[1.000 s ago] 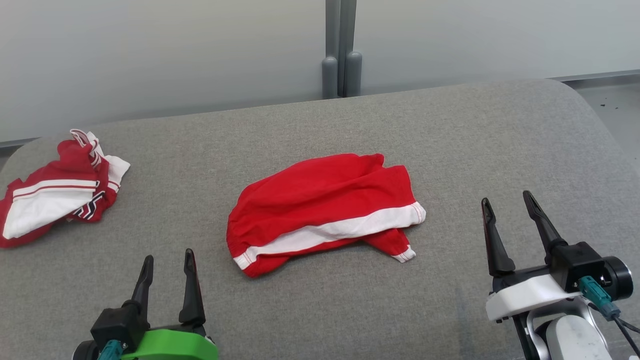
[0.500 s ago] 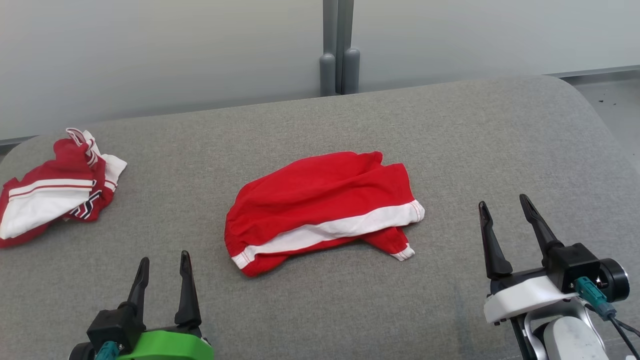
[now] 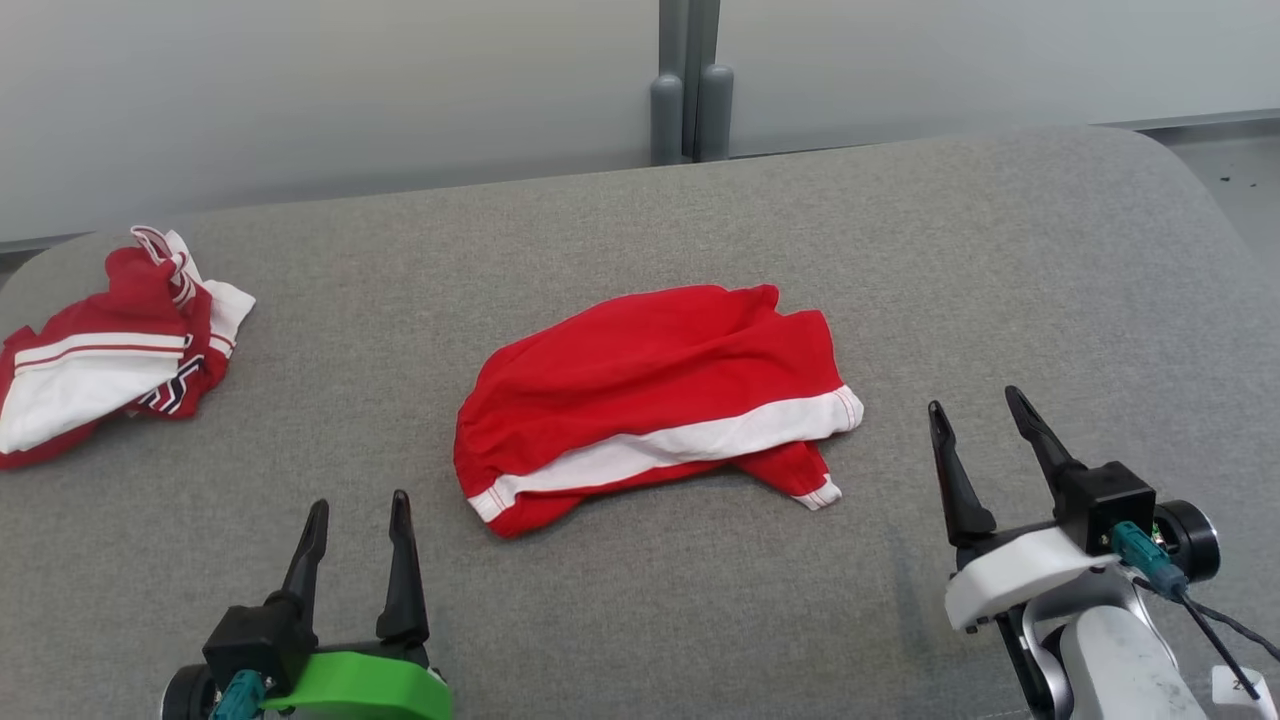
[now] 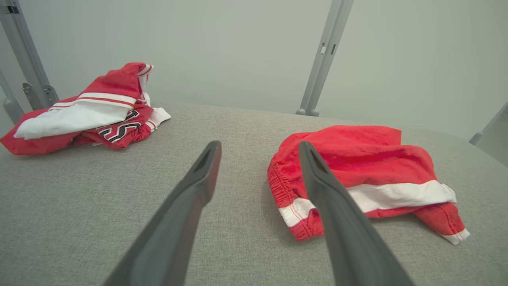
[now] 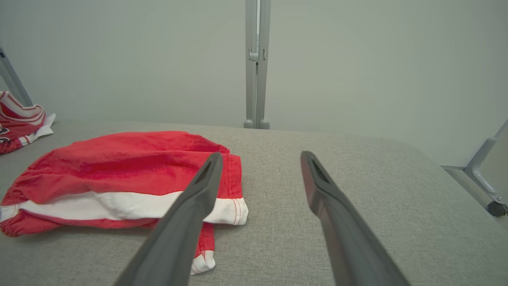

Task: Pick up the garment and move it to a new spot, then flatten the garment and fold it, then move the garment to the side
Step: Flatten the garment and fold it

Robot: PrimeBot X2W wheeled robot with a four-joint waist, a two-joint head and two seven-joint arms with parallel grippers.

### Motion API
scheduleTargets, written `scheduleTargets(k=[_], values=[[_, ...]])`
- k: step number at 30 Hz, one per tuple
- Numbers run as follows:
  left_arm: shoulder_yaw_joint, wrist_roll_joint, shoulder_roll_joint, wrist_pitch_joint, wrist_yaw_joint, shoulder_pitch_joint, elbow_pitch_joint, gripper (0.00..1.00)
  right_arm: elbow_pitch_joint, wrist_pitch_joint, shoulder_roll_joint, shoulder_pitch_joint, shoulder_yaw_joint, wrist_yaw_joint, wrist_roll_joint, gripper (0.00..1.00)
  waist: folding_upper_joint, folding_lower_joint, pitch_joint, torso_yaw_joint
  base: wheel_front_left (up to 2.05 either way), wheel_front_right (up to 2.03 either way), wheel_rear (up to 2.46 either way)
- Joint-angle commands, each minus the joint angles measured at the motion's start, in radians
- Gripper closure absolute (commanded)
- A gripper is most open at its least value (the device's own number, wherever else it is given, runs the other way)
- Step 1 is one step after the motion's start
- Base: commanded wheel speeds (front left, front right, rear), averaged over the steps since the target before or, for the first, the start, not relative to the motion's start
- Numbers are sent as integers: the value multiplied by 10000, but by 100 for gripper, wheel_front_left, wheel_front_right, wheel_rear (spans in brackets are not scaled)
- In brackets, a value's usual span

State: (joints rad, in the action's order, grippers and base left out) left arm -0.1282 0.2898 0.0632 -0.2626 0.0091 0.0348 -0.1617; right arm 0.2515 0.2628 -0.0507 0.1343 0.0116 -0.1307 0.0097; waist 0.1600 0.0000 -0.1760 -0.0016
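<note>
The red garment (image 3: 650, 400) lies crumpled in the middle of the table (image 3: 1000, 250), touching neither claw. The left claw (image 3: 360, 502) and the right claw (image 3: 974, 400) stand wide open and empty, flanking it. By this look, pickup, flattening, folding and setting aside all remain.

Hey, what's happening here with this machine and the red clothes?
A two-armed robot is about to pick up and fold the red garment, which lies crumpled in the middle of the grey padded table. Its left end effector and right end effector hover open on either side of it, touching nothing. A second red-and-white garment lies bunched near the table's far left edge.
</note>
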Motion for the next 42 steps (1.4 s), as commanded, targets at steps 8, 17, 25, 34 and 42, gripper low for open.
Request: scheduleTargets(k=[8,17,25,34,42], values=[[-427,-186,-33,-32,-114,-566,195,0,2346,-53,-637,1524,204,-1,435,0,0,0,-856,558,0,0,0],[-760,-268,-57,-32,-141,-885,339,0,5051,-111,-894,3070,690,-1,1020,0,0,0,-1359,1024,0,0,0],[-885,-279,-5,-29,-134,-956,278,0,6772,-7,-999,4000,1096,-1,1688,0,0,0,-1505,1283,0,0,0],[-991,-329,131,115,-100,-1092,387,0,7852,25,-1076,4893,1576,-1,2497,0,0,0,-1838,1542,0,0,0],[-1047,-266,174,124,-16,-1059,397,0,8410,-123,-1078,5158,2963,-1,3343,0,0,0,-1852,1610,0,0,0]])
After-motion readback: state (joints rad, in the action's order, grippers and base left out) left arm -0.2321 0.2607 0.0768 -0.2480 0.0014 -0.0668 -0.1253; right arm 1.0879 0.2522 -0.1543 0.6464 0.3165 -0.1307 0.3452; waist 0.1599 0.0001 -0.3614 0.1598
